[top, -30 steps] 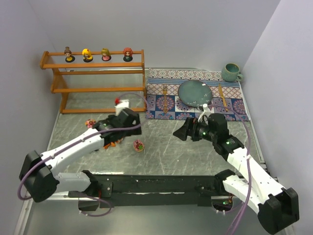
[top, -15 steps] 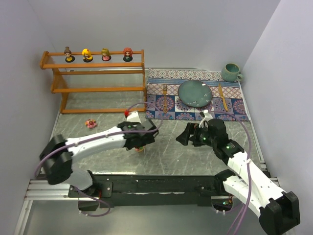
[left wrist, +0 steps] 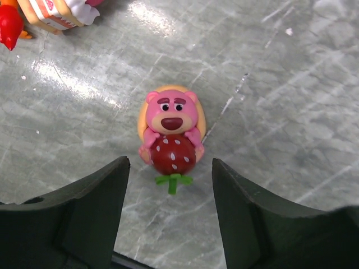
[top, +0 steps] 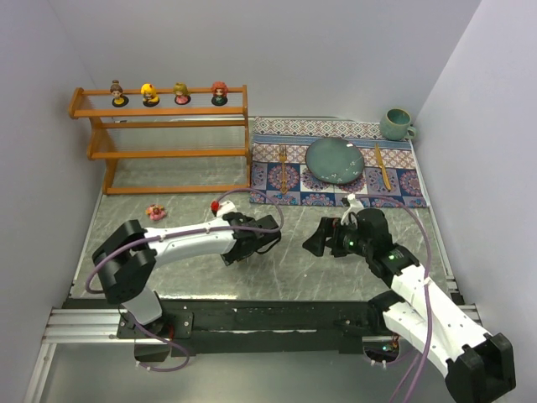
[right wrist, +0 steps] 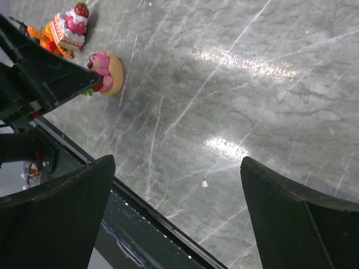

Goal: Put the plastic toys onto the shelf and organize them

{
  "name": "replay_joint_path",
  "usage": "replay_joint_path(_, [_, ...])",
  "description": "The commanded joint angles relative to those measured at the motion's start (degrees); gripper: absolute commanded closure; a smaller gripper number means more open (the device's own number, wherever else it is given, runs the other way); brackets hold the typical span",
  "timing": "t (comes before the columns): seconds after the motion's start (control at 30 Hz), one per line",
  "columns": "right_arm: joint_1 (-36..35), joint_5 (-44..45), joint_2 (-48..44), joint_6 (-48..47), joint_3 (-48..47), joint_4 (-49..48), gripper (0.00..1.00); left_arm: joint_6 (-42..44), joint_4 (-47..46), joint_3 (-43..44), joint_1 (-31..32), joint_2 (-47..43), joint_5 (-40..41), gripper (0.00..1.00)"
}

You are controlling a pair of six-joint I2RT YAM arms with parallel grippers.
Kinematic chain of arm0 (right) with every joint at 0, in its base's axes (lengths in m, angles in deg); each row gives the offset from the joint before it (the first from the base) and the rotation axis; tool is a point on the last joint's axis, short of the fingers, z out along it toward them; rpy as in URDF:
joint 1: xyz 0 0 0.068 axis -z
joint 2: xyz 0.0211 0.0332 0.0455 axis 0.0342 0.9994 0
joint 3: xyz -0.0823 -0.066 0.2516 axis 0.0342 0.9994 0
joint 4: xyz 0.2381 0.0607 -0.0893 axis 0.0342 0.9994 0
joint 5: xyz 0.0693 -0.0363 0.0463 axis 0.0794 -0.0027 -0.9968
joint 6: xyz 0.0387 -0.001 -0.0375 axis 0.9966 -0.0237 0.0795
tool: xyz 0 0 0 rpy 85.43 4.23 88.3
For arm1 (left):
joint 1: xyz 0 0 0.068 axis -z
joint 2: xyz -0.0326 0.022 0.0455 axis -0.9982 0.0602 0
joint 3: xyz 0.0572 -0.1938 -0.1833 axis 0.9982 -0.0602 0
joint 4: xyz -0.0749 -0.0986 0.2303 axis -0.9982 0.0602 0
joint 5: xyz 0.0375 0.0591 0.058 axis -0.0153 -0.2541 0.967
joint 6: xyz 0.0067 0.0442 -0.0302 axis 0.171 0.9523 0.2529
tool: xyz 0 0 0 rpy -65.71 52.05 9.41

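A pink bear toy hugging a red strawberry point(left wrist: 171, 131) lies on the grey table, on a yellow round base. My left gripper point(left wrist: 171, 210) is open and low over it, with the toy just ahead of the gap between the fingers and nothing held. The toy also shows in the right wrist view point(right wrist: 106, 72). A cake-and-orange-creature toy point(left wrist: 55, 14) lies close to the left of it. A small pink toy point(top: 155, 211) lies near the shelf point(top: 159, 153), whose top tier holds several dolls point(top: 150, 94). My right gripper point(top: 313, 239) is open and empty.
A patterned placemat point(top: 289, 180) at the back right carries a teal plate point(top: 335, 159), a fork and a knife. A teal mug point(top: 396, 124) stands in the far right corner. The black frame rail point(right wrist: 146, 224) runs along the near edge.
My left arm has swung right and toward the near edge from the orange toy and come down over the pink bear toy. My right gripper has pulled back and lowered a little.
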Motion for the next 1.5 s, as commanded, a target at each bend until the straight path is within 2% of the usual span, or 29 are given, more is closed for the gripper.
replay_joint_path(0.0, [-1.62, -0.28, -1.08, -1.38, 0.36, -0.91, 0.0, -3.77, 0.89, 1.42, 0.37, 1.27, 3.02, 0.36])
replay_joint_path(0.23, [-2.68, 0.16, -0.99, -1.83, 0.89, -1.44, 0.0, -2.98, -1.66, 0.1, 0.37, 1.18, 3.73, 0.45])
replay_joint_path(0.53, [-2.68, 1.04, -0.64, -2.0, 0.98, -1.27, 0.0, -4.3, -0.17, -0.25, 1.43, 1.18, 2.23, 0.53])
replay_joint_path(0.67, [-2.68, 1.21, -0.38, -1.83, 1.15, -1.62, 0.0, -4.56, 0.62, -0.34, 1.43, 0.75, 2.58, 0.6])
replay_joint_path(0.87, [-2.68, 1.74, -0.2, -1.56, 1.06, -1.62, 0.0, -4.13, 0.71, -1.22, 1.43, -1.27, 4.25, 0.8])
replay_joint_path(1.1, [-2.59, 2.79, -0.38, -1.21, 1.06, -1.7, 0.0, 2.45, 2.47, 1.06, 1.25, -5.48, 10.48, 0.94])
replay_joint_path(1.27, [-2.59, 4.02, 0.41, -0.86, 0.36, -1.88, 0.0, 12.8, -0.25, 1.51, -0.77, -10.75, 13.39, 0.96])
replay_joint_path(1.47, [-2.59, 4.55, 2.61, -0.42, -0.96, -2.67, 0.0, 21.53, -7.28, -0.25, -3.14, -15.07, 12.16, 0.99])
